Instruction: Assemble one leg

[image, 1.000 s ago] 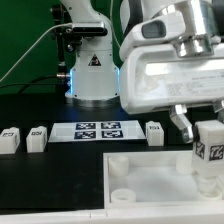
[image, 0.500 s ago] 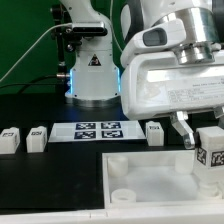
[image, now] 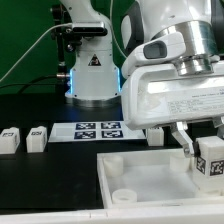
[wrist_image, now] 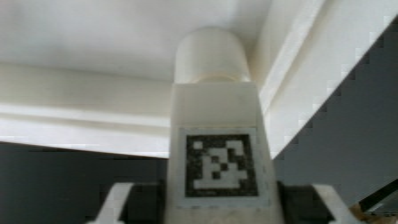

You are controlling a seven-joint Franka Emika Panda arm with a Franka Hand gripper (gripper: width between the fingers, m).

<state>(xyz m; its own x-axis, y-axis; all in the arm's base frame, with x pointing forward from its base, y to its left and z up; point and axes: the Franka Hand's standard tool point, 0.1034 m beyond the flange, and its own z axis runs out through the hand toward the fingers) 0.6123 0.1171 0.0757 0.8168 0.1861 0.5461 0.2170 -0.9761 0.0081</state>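
Note:
My gripper [image: 207, 150] is shut on a leg [image: 212, 160], a small white block with a black-and-white tag, and holds it upright over the right part of the large white panel [image: 140, 175]. In the wrist view the leg [wrist_image: 221, 110] runs from between my fingers [wrist_image: 135, 204] toward a round corner socket of the panel [wrist_image: 89, 100]. I cannot tell whether the tip touches a socket. Three more legs lie on the black table: two at the exterior view's left [image: 10, 139] [image: 37, 137] and one [image: 156, 134] by the arm.
The marker board [image: 98, 130] lies flat behind the panel. The robot base [image: 92, 70] stands at the back. A round corner socket [image: 121, 196] shows on the panel's left side.
My gripper with the leg has moved a little down. The panel's left edge sits slightly further left.

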